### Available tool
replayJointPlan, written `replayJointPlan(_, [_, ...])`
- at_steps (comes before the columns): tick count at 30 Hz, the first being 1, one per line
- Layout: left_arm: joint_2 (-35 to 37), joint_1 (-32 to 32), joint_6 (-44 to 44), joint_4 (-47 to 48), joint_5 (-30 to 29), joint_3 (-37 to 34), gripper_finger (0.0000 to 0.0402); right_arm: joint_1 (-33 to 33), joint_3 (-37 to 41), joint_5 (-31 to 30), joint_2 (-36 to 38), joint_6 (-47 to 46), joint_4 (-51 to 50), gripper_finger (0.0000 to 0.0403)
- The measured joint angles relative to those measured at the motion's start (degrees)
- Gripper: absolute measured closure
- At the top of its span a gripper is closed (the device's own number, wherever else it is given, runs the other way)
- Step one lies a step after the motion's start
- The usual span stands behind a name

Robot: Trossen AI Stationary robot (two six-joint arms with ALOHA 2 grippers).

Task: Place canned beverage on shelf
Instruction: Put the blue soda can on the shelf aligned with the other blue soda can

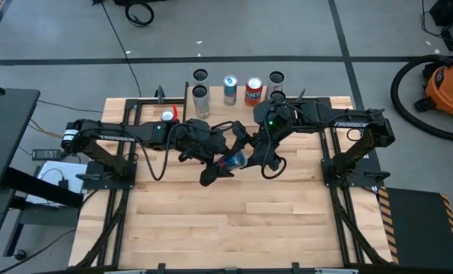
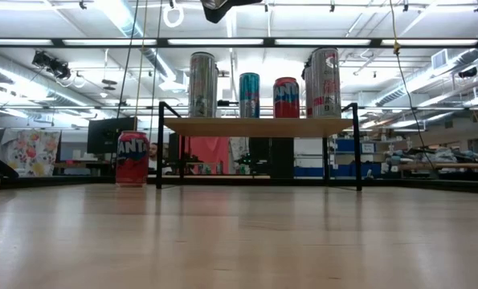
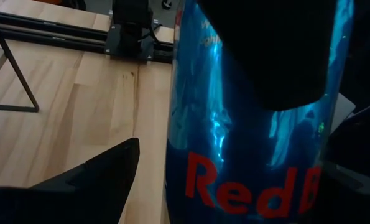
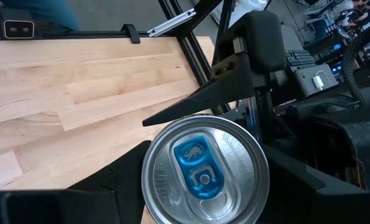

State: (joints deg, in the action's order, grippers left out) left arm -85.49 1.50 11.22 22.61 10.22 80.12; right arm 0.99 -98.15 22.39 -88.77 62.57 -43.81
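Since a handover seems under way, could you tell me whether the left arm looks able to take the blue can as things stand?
Probably yes: the left claw is open around the blue can held by the right claw.

The can [image 3: 247, 137] between my right gripper's [image 4: 203, 180] matt black plastic fingers is glossy blue metal, mirror-smooth on its wall, with a brushed silver lid (the tab painted blue). My left gripper [image 3: 191, 180] has the same dull black finish. Below, the table [image 1: 234, 228] is pale wood, smooth with a soft sheen. The shelf [image 2: 259, 126] is light wood on thin black metal legs, carrying shiny metal cans [image 2: 285, 97].
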Motion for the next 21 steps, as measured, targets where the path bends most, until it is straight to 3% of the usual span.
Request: replayJointPlan(21, [0.0, 0.0, -1.8, -0.6, -0.1, 0.0, 0.0044, 0.0, 0.0, -0.1, 0.0, -0.6, 0.5, 0.0151])
